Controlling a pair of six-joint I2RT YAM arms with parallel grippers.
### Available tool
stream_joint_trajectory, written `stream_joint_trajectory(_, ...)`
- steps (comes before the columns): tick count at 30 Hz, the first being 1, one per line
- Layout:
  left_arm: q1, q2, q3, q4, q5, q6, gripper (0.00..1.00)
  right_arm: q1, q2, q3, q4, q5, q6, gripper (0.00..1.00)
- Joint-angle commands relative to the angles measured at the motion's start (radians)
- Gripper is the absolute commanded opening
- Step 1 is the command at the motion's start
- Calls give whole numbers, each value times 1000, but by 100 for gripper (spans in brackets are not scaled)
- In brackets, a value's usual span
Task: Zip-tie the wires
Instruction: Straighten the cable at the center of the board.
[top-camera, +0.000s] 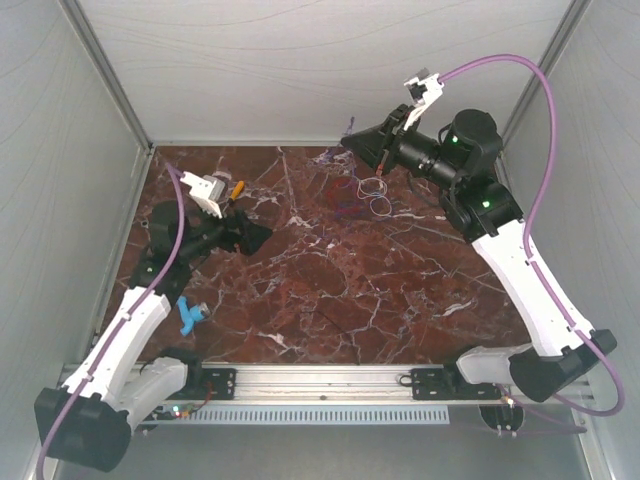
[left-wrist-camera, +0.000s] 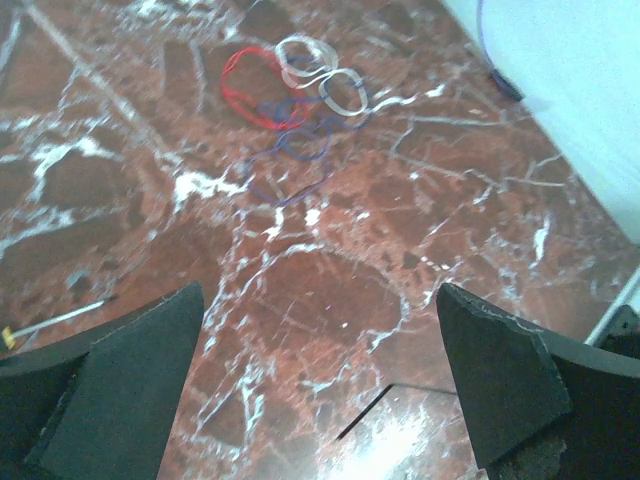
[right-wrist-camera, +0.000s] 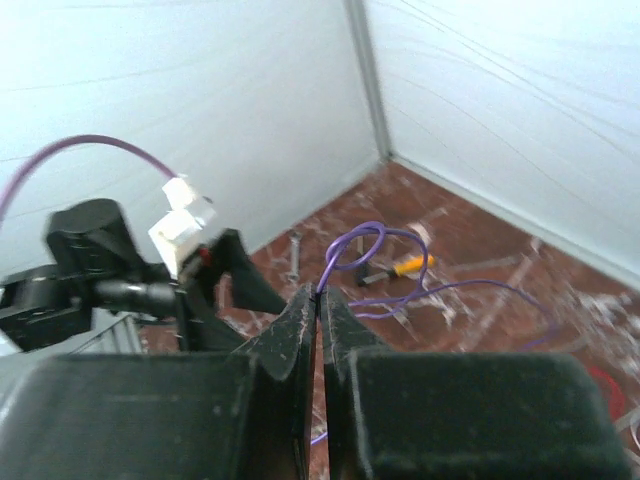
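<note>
We see the wires (top-camera: 366, 196) lying on the bench (top-camera: 330, 300) close to its far edge, a bit right of centre: a red loop (left-wrist-camera: 255, 88), whitish loops (left-wrist-camera: 322, 78) and blue-purple loops (left-wrist-camera: 292, 150), overlapping in one loose tangle, flat on the marble. Left claw (top-camera: 258, 236) is over the left part of the bench, well apart from the tangle, jaws spread wide w/ nothing between them. In its wrist view the fingers (left-wrist-camera: 140, 380) frame bare marble, w/ the wires ahead near the top. Right claw (top-camera: 350, 141) is raised near the far edge, just beyond the tangle, jaws pressed together and pinching a thin purple strand (right-wrist-camera: 352, 248), which curls into a loop above the fingertips and trails off to the right. We can't tell whether that strand joins the tangle. A yellow-handled tool (top-camera: 236, 189) lies by the left wrist, towards the far-left corner; a small blue obj (top-camera: 190, 315) sits near the left edge, towards the near side
</note>
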Motion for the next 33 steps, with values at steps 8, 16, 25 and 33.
stream_joint_trajectory(8,-80,-64,41,364,151,-59,93,95,-13,156,106,-152,-75,0)
stream_joint_trajectory(16,-79,-189,99,240,382,136,85,112,-137,-103,85,-170,-169,0)
stream_joint_trajectory(25,-80,-138,94,330,433,80,89,164,-176,-155,11,-216,-274,0)
stream_joint_trajectory(33,-83,9,171,438,473,62,86,182,-173,-175,5,-264,-291,0)
